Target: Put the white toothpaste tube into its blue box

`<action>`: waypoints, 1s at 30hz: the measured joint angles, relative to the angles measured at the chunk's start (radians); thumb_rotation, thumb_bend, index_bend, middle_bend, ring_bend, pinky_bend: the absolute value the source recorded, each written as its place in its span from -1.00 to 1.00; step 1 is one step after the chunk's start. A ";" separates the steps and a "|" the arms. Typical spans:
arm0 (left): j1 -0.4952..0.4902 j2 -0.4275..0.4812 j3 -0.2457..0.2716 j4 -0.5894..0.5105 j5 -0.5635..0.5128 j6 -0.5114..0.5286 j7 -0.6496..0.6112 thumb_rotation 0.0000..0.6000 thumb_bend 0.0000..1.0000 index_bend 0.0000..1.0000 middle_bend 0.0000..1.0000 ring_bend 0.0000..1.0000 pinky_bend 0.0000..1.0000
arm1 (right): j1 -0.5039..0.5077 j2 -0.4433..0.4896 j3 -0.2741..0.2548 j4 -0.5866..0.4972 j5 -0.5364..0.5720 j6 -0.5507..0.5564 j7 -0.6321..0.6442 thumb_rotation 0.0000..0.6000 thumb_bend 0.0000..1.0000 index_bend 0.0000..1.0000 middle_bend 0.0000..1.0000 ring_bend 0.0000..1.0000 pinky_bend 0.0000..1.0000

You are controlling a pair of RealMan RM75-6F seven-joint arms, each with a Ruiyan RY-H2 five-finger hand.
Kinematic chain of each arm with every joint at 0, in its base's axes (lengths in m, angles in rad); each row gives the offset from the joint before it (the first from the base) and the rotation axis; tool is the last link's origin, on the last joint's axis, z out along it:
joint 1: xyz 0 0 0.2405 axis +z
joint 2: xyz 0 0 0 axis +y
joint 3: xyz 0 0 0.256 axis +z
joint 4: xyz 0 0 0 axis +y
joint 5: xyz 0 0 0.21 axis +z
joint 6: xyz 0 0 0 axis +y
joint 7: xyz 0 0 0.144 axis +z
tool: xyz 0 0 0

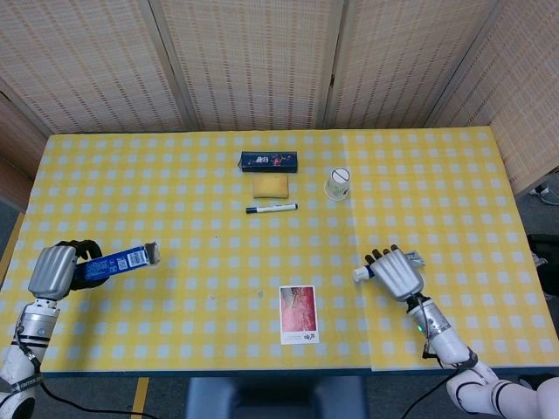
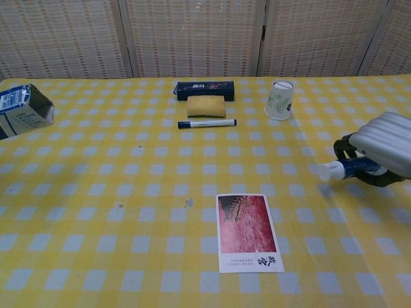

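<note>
right hand [image 1: 397, 273] gripping toothpaste tube [image 2: 343, 169], left hand [image 1: 54, 270] holding blue box [image 1: 118, 263]

Two boxes [image 1: 114, 264] [image 1: 269, 160], one tube [image 2: 347, 169], one cup [image 1: 337, 183].

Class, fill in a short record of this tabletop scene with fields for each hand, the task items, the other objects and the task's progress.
left hand: holds the blue box, open end toward table centre
right hand: grips the toothpaste tube, white cap pointing left
other objects: dark blue case, yellow sponge, marker pen, paper cup, photo card
surface: yellow checked tablecloth
progress: tube not yet in box; the two are far apart
</note>
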 measured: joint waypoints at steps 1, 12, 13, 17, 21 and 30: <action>0.001 0.001 0.000 -0.002 -0.001 0.000 0.002 1.00 -0.59 0.23 0.26 0.09 0.00 | -0.001 0.000 0.001 0.002 -0.006 0.011 0.021 1.00 -0.12 0.67 0.46 0.32 0.25; 0.005 0.027 0.004 -0.095 -0.005 -0.010 0.041 1.00 -0.58 0.23 0.26 0.09 0.00 | -0.012 0.051 0.031 -0.087 -0.043 0.155 0.467 1.00 -0.11 0.69 0.47 0.32 0.27; 0.004 0.031 0.005 -0.107 -0.005 -0.013 0.045 1.00 -0.58 0.23 0.26 0.09 0.00 | -0.013 0.061 0.034 -0.105 -0.044 0.162 0.515 1.00 -0.11 0.69 0.48 0.31 0.27; -0.003 0.049 0.005 -0.171 -0.006 -0.028 0.066 1.00 -0.59 0.23 0.26 0.09 0.00 | -0.013 0.127 0.047 -0.228 -0.042 0.176 0.729 1.00 -0.11 0.69 0.48 0.31 0.27; -0.011 0.061 0.003 -0.236 -0.006 -0.039 0.087 1.00 -0.60 0.23 0.26 0.10 0.00 | -0.012 0.216 0.065 -0.409 -0.034 0.182 0.940 1.00 -0.11 0.69 0.48 0.31 0.27; -0.027 0.074 -0.006 -0.403 -0.016 -0.061 0.099 1.00 -0.60 0.25 0.26 0.11 0.01 | -0.001 0.316 0.113 -0.650 -0.027 0.192 1.242 1.00 -0.11 0.71 0.49 0.32 0.28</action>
